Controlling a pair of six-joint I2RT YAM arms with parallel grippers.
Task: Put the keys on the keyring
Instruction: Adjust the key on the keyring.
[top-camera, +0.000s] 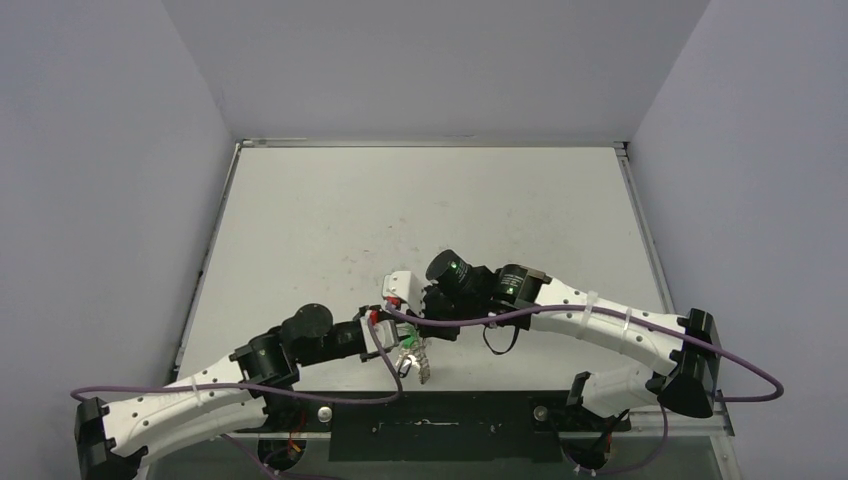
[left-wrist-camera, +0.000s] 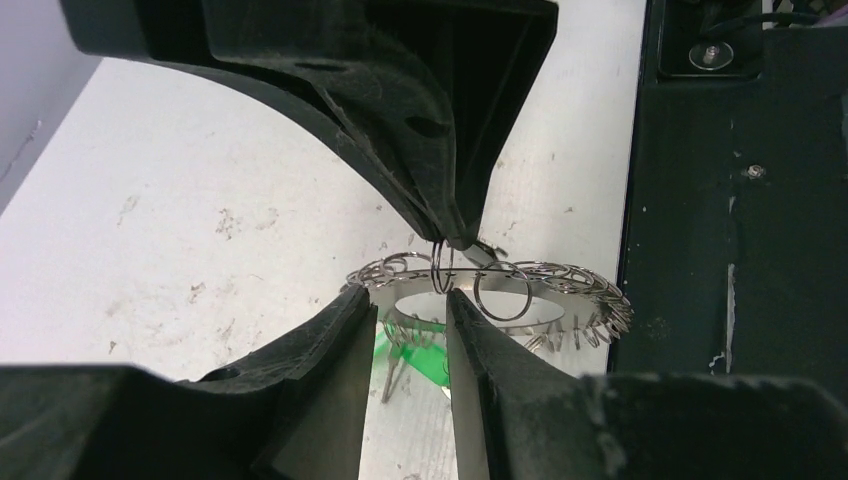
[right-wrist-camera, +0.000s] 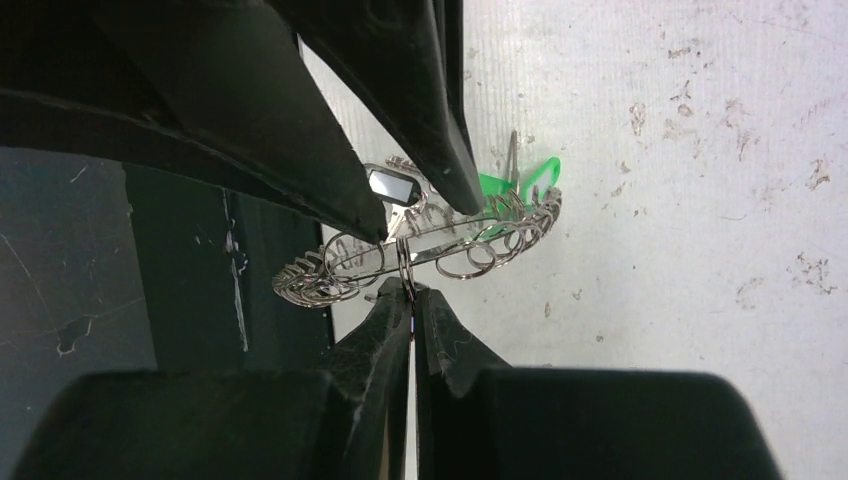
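Note:
The keyring (left-wrist-camera: 560, 282), a silver hoop with a lacy rim of small loops, hangs a little above the table near its front edge. It also shows in the right wrist view (right-wrist-camera: 330, 270) and in the top view (top-camera: 414, 360). My left gripper (left-wrist-camera: 408, 295) is part open around the hoop's near rim, one finger on each side. My right gripper (right-wrist-camera: 410, 290) comes from the opposite side and is shut on one small loop (right-wrist-camera: 404, 262) of the rim. The green-headed key (left-wrist-camera: 425, 352) dangles under the hoop, and shows in the right wrist view (right-wrist-camera: 528, 180). The black key shows there too.
The black base plate (top-camera: 430, 435) with screws lies just beyond the table's front edge, close under the hoop (left-wrist-camera: 740, 250). A purple cable (top-camera: 460, 322) loops over both wrists. The white table (top-camera: 420, 210) stretches behind, walled on three sides.

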